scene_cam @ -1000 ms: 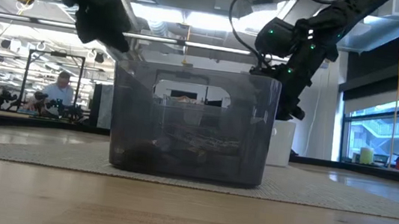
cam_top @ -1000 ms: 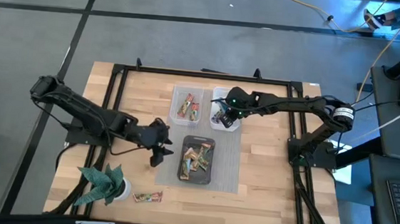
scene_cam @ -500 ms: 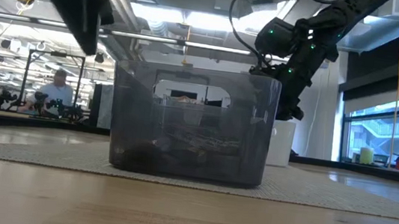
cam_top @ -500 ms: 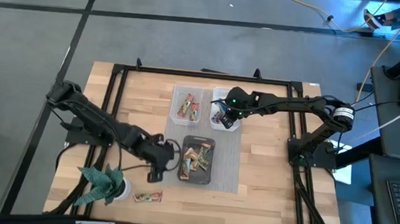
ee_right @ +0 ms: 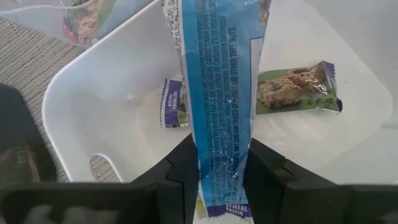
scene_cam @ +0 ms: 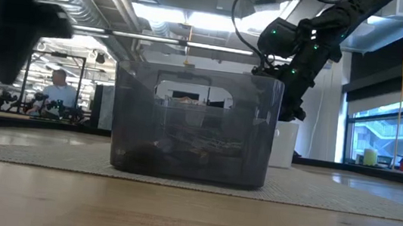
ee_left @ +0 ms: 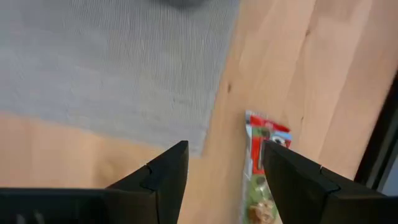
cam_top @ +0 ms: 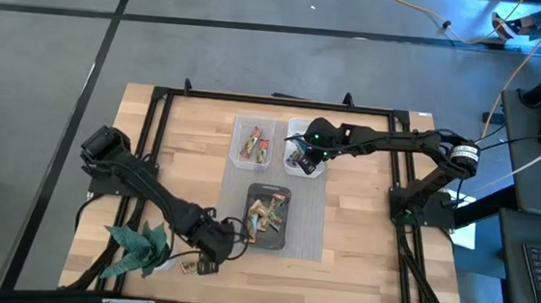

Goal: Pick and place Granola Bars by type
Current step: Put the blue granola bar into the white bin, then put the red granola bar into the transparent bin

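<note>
My left gripper hangs open near the table's near edge, pointing down over a loose red-and-green granola bar. That bar lies flat on the wood beside the grey mat, close by one finger. My right gripper is shut on a blue-wrapped granola bar above the white tray. Two purple-and-green bars lie in the tray. A clear tray holds red-and-green bars. The dark bin holds several mixed bars. My right gripper pinches the blue-wrapped bar near its wrist-side end between its two fingers, which stand at the bar's two long edges. The fingers slant down from the table's right side and lie along the bar. The bar reaches out past the fingertips, clear of the white tray.
A green artificial plant stands at the near left corner, close to my left arm. The black frame runs around the tabletop. In the low view the dark bin fills the middle, and a person sits in the room behind.
My left gripper has swung from beside the dark bin toward the table's near edge and lower, tipping to point more steeply down, and now stands over the loose bar. Its fingers have stayed open.
</note>
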Available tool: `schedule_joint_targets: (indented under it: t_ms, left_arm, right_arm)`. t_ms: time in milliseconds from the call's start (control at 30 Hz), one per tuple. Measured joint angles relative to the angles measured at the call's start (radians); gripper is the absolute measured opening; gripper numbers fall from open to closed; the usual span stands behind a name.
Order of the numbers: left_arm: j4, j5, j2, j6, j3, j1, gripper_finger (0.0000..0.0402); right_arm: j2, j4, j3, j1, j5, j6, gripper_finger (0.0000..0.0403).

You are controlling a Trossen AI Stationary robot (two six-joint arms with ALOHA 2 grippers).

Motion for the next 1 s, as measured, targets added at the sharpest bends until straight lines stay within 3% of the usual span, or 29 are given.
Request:
schedule_joint_targets:
  t_ms: [467,900,1000]
  left_arm:
    - [0.017,0.002,0.031,-0.298,0.000,-0.048,0.0196]
    - [0.022,0.001,0.030,-0.327,0.000,-0.048,0.0197]
    - [0.037,-0.047,0.030,-0.421,0.000,-0.048,0.0203]
  right_arm:
    - [0.000,0.006,0.000,0.000,0.000,0.003,0.0111]
    - [0.000,0.006,0.000,0.000,0.000,0.004,0.0189]
    - [0.000,0.006,0.000,0.000,0.000,0.004,0.0194]
